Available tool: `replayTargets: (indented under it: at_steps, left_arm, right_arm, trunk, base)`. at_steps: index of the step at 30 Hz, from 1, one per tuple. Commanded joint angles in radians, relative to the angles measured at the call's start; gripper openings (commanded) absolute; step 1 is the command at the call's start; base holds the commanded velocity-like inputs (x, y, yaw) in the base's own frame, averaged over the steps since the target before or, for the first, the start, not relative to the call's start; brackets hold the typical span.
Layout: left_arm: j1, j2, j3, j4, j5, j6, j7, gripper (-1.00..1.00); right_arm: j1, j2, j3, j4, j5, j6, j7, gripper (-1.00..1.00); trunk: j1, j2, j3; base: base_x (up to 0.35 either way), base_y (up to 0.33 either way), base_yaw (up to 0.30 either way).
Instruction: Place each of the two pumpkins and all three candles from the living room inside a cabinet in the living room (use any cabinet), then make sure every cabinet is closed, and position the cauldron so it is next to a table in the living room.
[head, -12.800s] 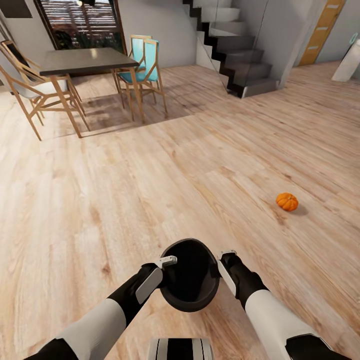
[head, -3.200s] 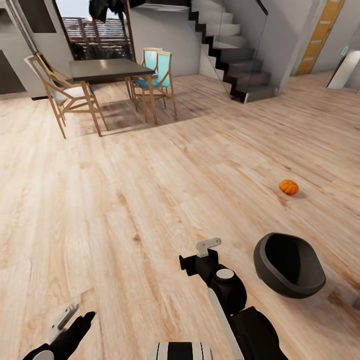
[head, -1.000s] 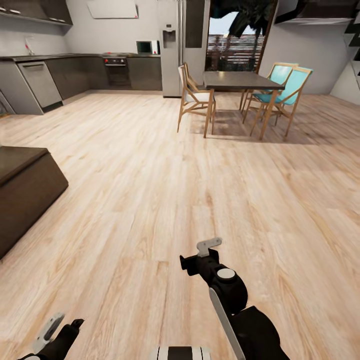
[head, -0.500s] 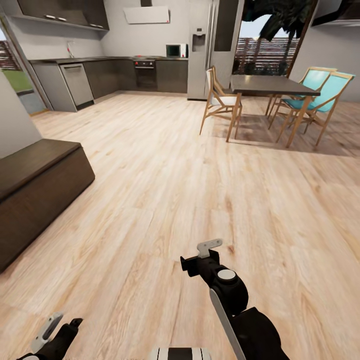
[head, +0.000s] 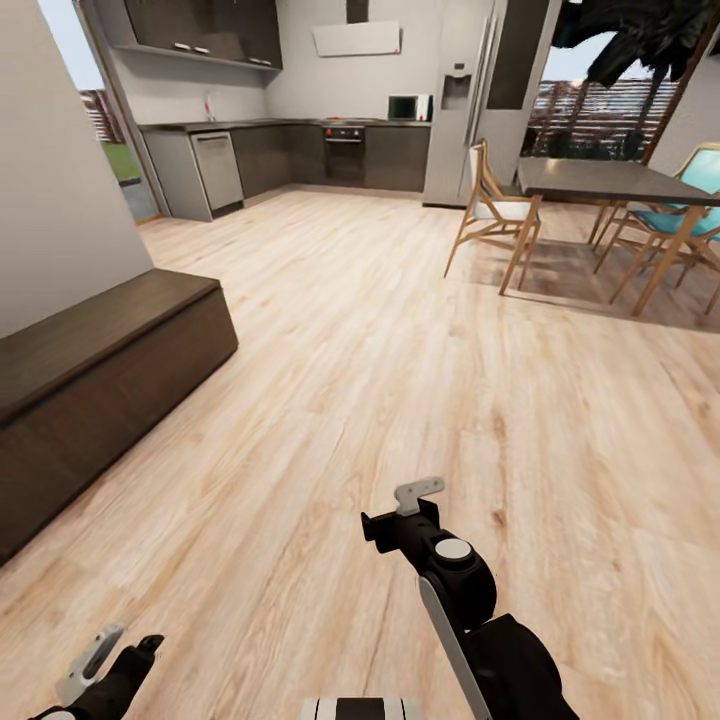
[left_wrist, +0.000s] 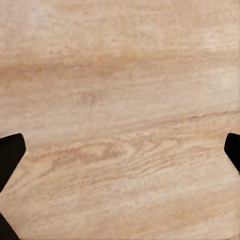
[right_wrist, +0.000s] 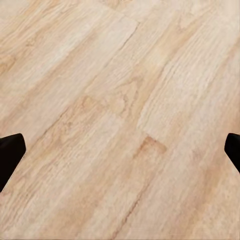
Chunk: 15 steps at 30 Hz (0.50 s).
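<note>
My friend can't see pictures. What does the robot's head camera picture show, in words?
A wide pale wood floor stretches ahead, with a long dark-brown cabinet against the wall on the left, its front closed. Farther back stand a dark dining table with wooden chairs and a grey kitchen. Low in the picture are the robot's black arms, the right gripper and left gripper both empty.

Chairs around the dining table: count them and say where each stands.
3 that I can make out. A cream-seated chair at the dining table's near-left end; two teal chairs at its right. Others may be hidden.
</note>
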Motion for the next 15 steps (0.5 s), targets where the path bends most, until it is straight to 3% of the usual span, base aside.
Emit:
replayTargets:
  at_steps: [1, 9, 15]
  left_arm:
    - [0.0, 0.0, 0.002, -0.005, 0.007, 0.003, 0.006, 1.0]
    - [0.0, 0.0, 0.0, -0.02, 0.006, 0.005, 0.005, 1.0]
    - [0.027, -0.001, 0.006, -0.104, 0.006, 0.012, 0.009, 1.0]
  right_arm:
    - [-0.001, 0.0, 0.001, -0.001, -0.004, 0.005, -0.007, 1.0]
    - [0.005, 0.001, 0.004, -0.001, -0.004, 0.002, -0.008, 1.0]
    - [0.006, 0.0, 0.005, -0.001, -0.004, 0.003, -0.008, 1.0]
  trunk:
    - [0.0, 0.0, 0.0]
    - [0.0, 0.0, 0.006]
    - [0.003, -0.002, -0.013]
  base:
    - [0.0, 0.0, 0.287]
    - [0.0, 0.0, 0.287]
    - [0.0, 0.0, 0.287]
